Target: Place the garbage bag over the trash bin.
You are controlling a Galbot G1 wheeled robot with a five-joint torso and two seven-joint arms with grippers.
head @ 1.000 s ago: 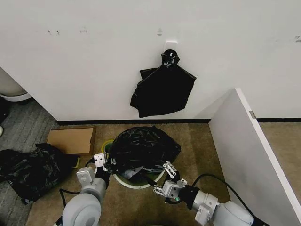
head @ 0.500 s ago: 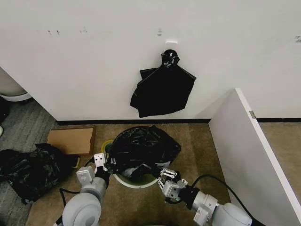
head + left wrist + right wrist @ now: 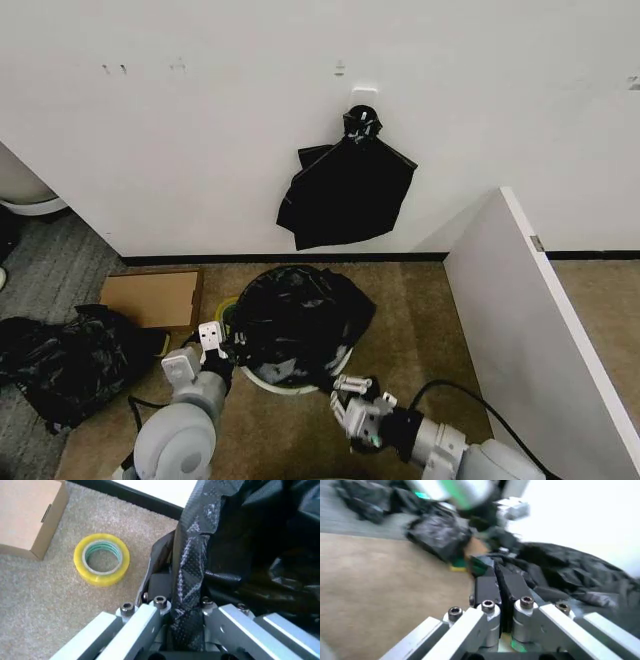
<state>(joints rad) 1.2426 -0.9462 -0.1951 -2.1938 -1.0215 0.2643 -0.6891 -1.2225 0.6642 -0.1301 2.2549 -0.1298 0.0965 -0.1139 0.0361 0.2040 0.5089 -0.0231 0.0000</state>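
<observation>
Garbage bag (image 3: 300, 322), thin glossy black plastic film, lies draped over round cream-white plastic trash bin (image 3: 268, 380) on carpet by wall. Left gripper (image 3: 186, 609) pinches bag edge at bin's left rim; right gripper (image 3: 501, 585), fingers pressed together w/ bag film between, sits just off bin's near-right side. Prob mid-fit: next needs regrip on loose near edge & pull down over rim.

R gripper (image 3: 352, 398) pulled back off the trash bin (image 3: 262, 379) rim, now lower in head view and toward robot, over bare carpet, apart from bin; pads (image 3: 496, 586) pressed together w/ bag film between. Garbage bag (image 3: 300, 318) settled: right side drawn in, front edge now hangs lower over rim, less cream showing. L gripper (image 3: 212, 340) shifted slightly, film clamped between its fingers.
</observation>
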